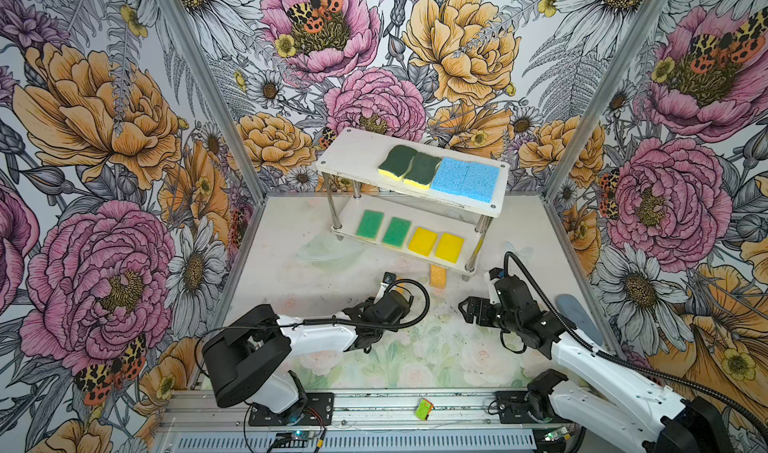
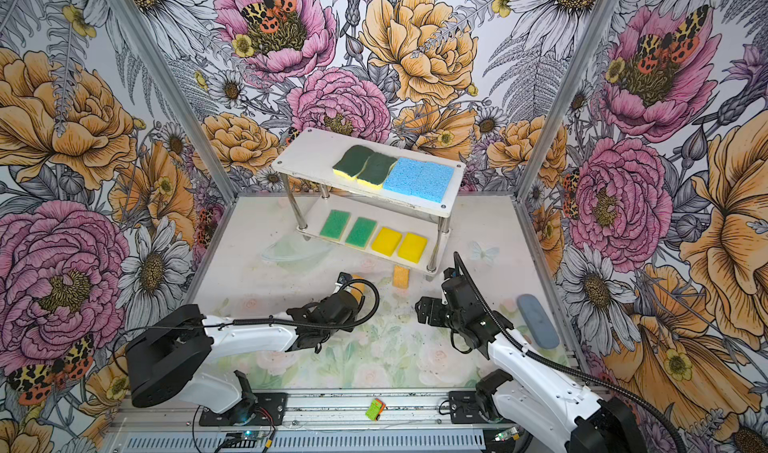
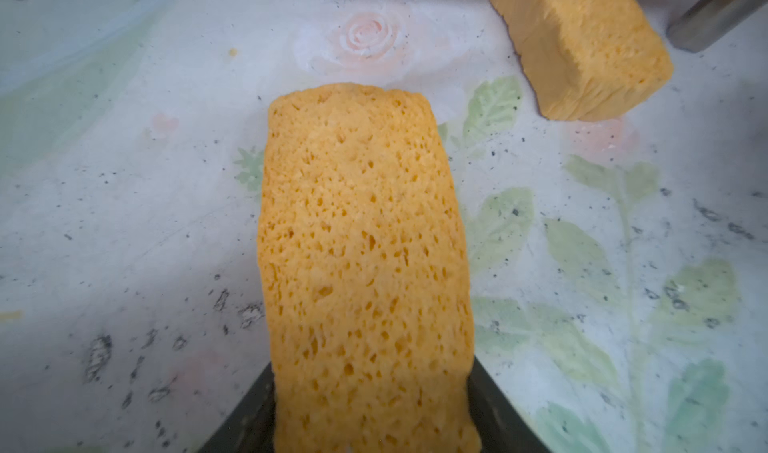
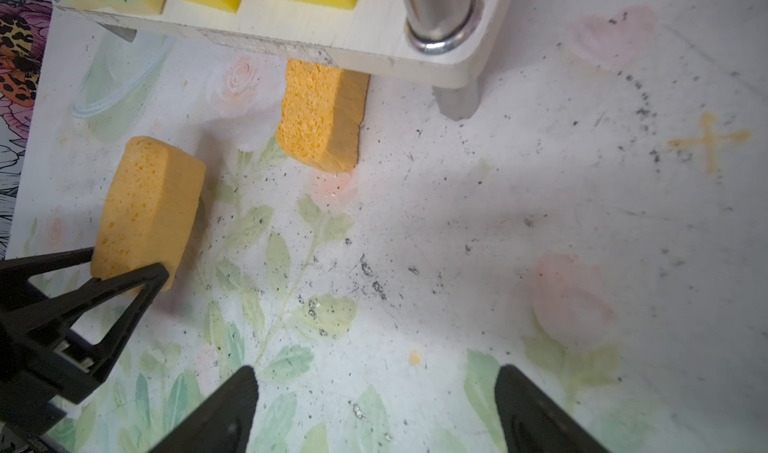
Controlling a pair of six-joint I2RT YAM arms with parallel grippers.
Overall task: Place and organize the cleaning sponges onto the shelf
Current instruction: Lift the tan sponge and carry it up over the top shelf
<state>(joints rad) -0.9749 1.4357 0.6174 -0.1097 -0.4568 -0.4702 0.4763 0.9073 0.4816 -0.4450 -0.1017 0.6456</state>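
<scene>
L: my left gripper [image 4: 124,262] pinching an orange sponge [image 3: 361,264] by one end, low over the table [image 4: 540,222] | R: right gripper [image 4: 376,374] wide, empty | other orange sponge [image 4: 320,118] on the table, tucked against the shelf [image 1: 357,156] front | worry: squishy foam flops, could snag the shelf edge and slip out lol

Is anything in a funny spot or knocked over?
Yes. One orange sponge stands on its side on the table, partly under the shelf. The other orange sponge is gripped in the left tool.

Your left gripper [image 4: 126,264] clamps an orange sponge [image 3: 361,243], arm low and outstretched; your right gripper [image 4: 376,376] hangs near, jaws apart
</scene>
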